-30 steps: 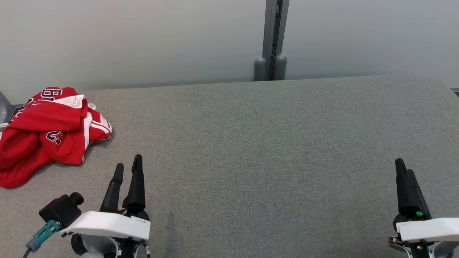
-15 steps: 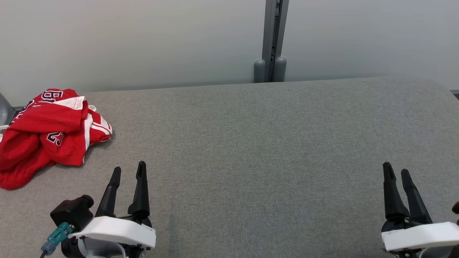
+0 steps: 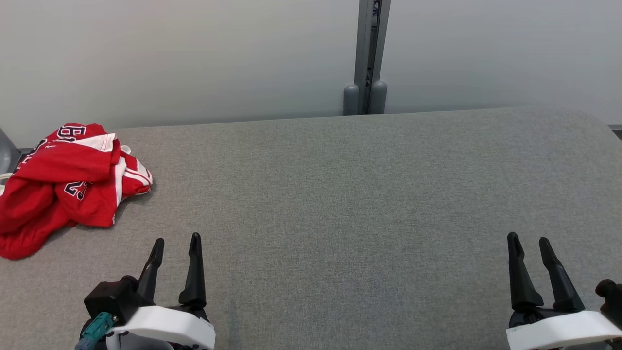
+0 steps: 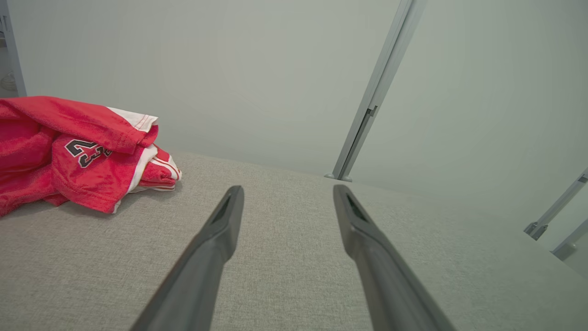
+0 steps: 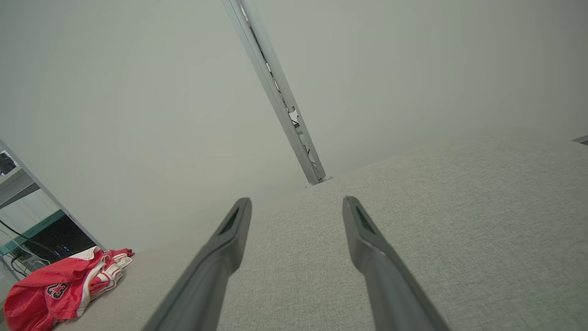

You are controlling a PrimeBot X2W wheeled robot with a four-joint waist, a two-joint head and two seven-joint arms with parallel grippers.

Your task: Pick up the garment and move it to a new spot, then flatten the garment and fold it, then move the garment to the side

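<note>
At the far left of the grey fabric-covered table [image 3: 340,194], close to its back edge, lay a crumpled red jersey [image 3: 68,184] with white trim and dark numerals, a "23" legible in the left wrist view. Near it but not touching, toward the front edge, the left gripper [image 3: 176,239] sat over bare cloth, its two dark fingers spread with nothing between them. Behind the table's middle a grey metal post [image 3: 368,48] rose between pale wall panels [image 3: 146,58]. At the far right, well apart from the jersey, the right gripper [image 3: 527,237] pointed the same way, its fingers likewise parted and empty
</note>
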